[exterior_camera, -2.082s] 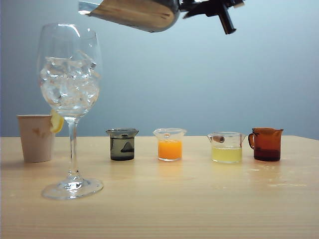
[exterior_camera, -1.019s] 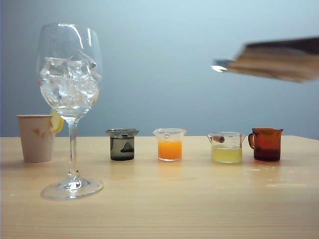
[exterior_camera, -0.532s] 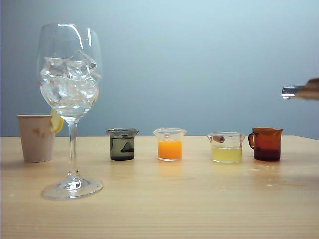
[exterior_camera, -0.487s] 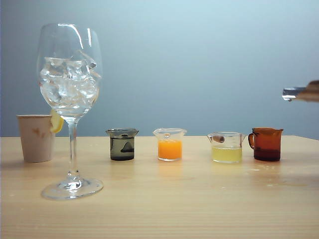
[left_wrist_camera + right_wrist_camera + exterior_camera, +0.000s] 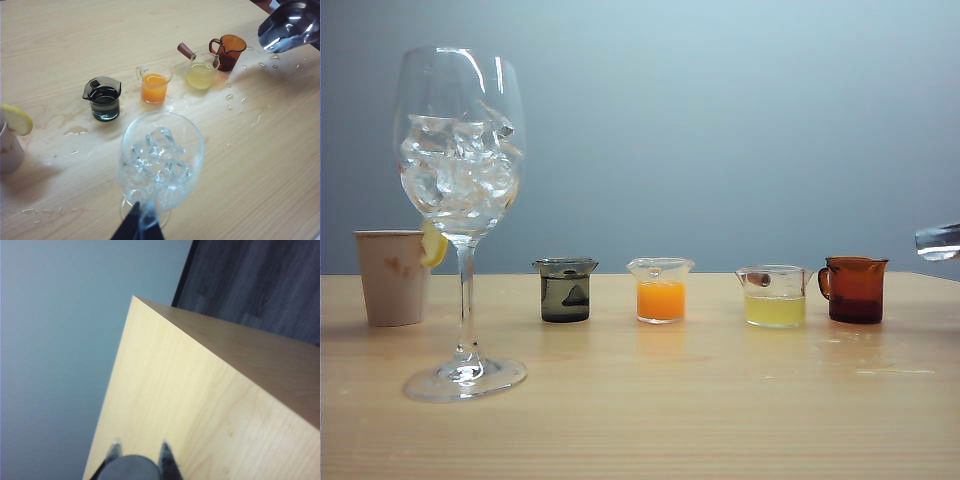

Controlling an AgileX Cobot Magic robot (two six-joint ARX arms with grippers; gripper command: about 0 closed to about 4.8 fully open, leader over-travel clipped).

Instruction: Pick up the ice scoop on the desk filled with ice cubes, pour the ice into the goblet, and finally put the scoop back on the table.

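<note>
The goblet (image 5: 461,140) stands on the left of the desk (image 5: 700,400), its bowl holding a heap of ice cubes (image 5: 458,170). Only the tip of the shiny ice scoop (image 5: 940,241) shows, in the air at the exterior view's right edge. From the left wrist, the scoop (image 5: 290,25) hangs empty past the amber jug, far from the goblet (image 5: 161,160). My right gripper (image 5: 140,447) is shut on the scoop's dark round handle (image 5: 131,467). My left gripper (image 5: 141,220) is shut and empty in the air near the goblet.
A paper cup (image 5: 392,277) with a lemon slice stands far left. Behind the goblet runs a row of a dark beaker (image 5: 565,290), an orange one (image 5: 661,290), a yellow one (image 5: 775,297) and an amber jug (image 5: 855,290). Water drops (image 5: 235,95) dot the wood. The table corner (image 5: 135,299) shows.
The scoop has swung from above the goblet to the right and down, until only its tip shows at the right edge. Goblet, ice and left gripper have not moved.
</note>
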